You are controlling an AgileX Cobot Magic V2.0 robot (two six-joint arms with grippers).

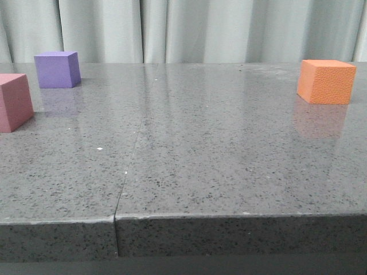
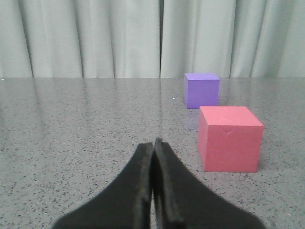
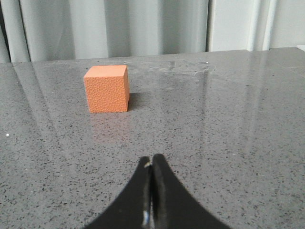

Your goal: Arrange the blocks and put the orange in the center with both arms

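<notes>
The orange cube [image 1: 326, 81] sits at the far right of the grey stone table. It also shows in the right wrist view [image 3: 106, 88], ahead and left of my right gripper [image 3: 151, 160], which is shut and empty above the table. The purple cube [image 1: 57, 69] stands far left at the back. The dusty pink cube [image 1: 12, 102] sits at the left edge, partly cut off. In the left wrist view the pink cube [image 2: 229, 138] is close, right of my left gripper [image 2: 153, 142], which is shut and empty. The purple cube [image 2: 201, 90] lies behind it. Neither gripper shows in the front view.
The speckled grey table [image 1: 189, 154] has a seam [image 1: 132, 154] running front to back, left of centre, and a front edge [image 1: 229, 216] near the camera. Pale curtains [image 1: 189, 28] hang behind the table.
</notes>
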